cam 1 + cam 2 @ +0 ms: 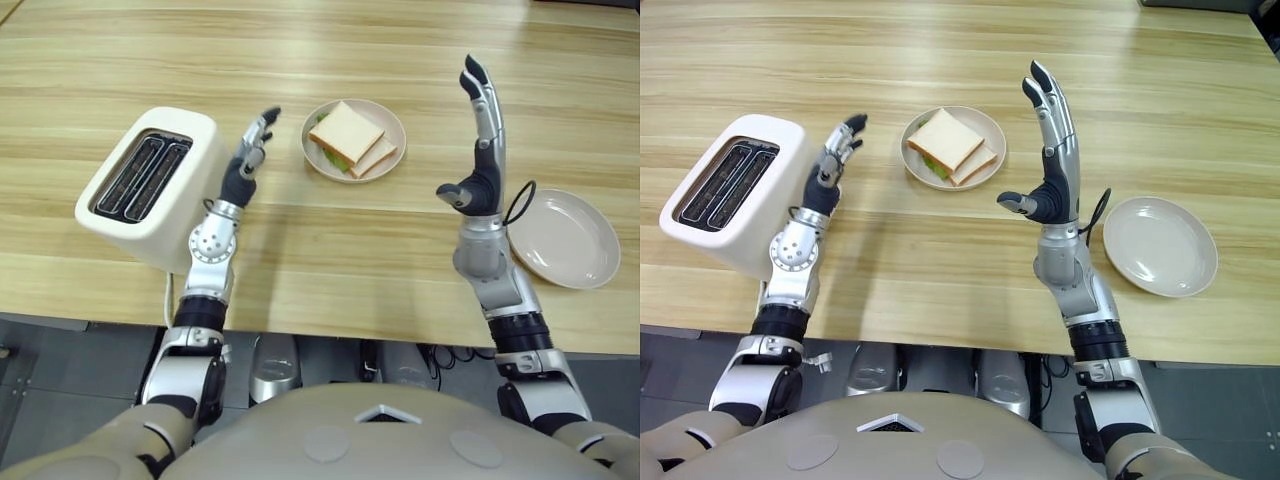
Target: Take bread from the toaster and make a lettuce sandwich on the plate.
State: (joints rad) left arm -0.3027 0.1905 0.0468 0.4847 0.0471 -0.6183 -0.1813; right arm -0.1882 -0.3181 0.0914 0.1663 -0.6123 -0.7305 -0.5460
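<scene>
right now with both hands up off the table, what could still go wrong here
The top slice of the sandwich sits skewed over the lower one on the plate; a nudge might slide it off. The open left hand is close beside the toaster, so a sideways swing could bump it. The forearm below the right hand stands next to the empty plate and could knock it when lowering.

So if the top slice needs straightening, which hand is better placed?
Left, probably. The left hand hangs open between the toaster and the sandwich on its plate. The right hand stands upright, open, nearer the empty plate.
</scene>
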